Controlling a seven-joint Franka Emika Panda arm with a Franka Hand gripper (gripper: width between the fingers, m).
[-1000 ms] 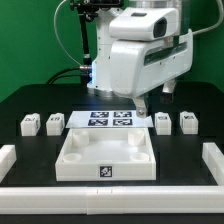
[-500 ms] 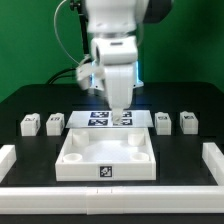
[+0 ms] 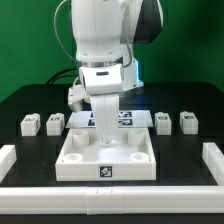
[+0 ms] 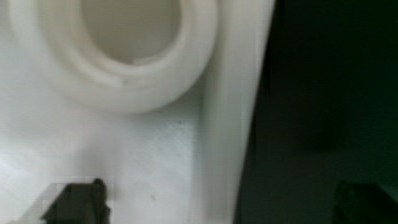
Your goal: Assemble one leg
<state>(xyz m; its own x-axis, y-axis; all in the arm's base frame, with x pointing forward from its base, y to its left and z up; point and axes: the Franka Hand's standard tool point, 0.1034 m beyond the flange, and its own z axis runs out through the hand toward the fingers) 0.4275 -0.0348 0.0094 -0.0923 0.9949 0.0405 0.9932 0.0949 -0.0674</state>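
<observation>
White plastic fills most of my wrist view: the tray-like base (image 4: pixel 196 150), with one round corner socket (image 4: pixel 107 80) close up. My claw (image 4: pixel 219 205) is spread wide and grips nothing. One fingertip (image 4: pixel 75 200) hangs over the base and the other is over the black counter (image 4: pixel 329 90), so the base's edge lies between them.

In the exterior view my claw (image 3: pixel 103 143) points straight down into the back part of the square base (image 3: pixel 75 165). The four small white tagged legs stand on the counter (image 3: pixel 30 100), all apart from me. Two legs (image 3: pixel 55 123) are at the exterior view's left of the marker board (image 3: pixel 125 120), and two more (image 3: pixel 163 122) at its right.
</observation>
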